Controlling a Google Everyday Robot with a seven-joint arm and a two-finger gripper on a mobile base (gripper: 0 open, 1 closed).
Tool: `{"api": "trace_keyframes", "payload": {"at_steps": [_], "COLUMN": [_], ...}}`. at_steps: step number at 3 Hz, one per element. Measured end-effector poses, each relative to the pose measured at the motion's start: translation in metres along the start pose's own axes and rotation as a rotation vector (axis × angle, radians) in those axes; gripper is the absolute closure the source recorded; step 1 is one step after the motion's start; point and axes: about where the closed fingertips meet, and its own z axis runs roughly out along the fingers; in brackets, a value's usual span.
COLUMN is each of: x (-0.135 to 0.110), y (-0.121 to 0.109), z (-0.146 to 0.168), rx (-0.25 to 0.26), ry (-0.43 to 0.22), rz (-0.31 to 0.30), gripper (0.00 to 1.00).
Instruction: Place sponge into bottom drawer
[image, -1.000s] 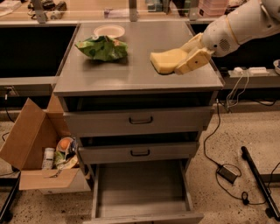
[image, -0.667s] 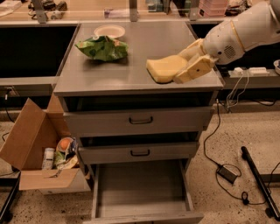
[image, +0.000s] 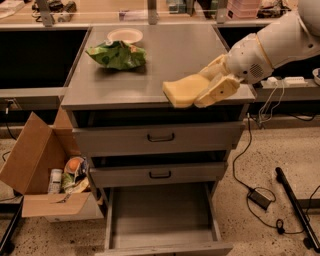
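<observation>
Clamped in the gripper (image: 202, 89), the sponge (image: 180, 90), just over the front edge of the grey cabinet top (image: 175, 52). At cabinet foot, bottom drawer (image: 162, 212) standing open. Left of cabinet, cardboard box (image: 30, 155) on speckled floor (image: 262, 165).

Camera view: the gripper (image: 201, 90) is hanging over the front edge of the grey tabletop (image: 175, 55), toward its front right corner, with the white arm reaching in from the right. Its two fingers are clamping the sponge (image: 180, 91), which is projecting past the front edge. A green snack bag (image: 117, 54) is lying near the back left corner, with a white bowl (image: 125, 35) sitting just behind it at the back edge. Below the top, two drawers with black handles (image: 161, 136) are sitting closed. The bottom drawer (image: 165, 212) is standing pulled out toward the camera. A cardboard box (image: 30, 160) holding assorted items is standing on the floor at the cabinet's left.
</observation>
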Motion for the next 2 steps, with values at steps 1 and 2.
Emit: {"api": "trace_keyframes", "payload": {"at_steps": [1, 2], "x": [0.001, 0.030], "y": [0.038, 0.076], "z": [0.010, 0.030], "rx": [0.007, 0.002], "ry": [0.046, 0.169], "rz": [-0.050, -0.050], "gripper": [1.00, 1.00]}}
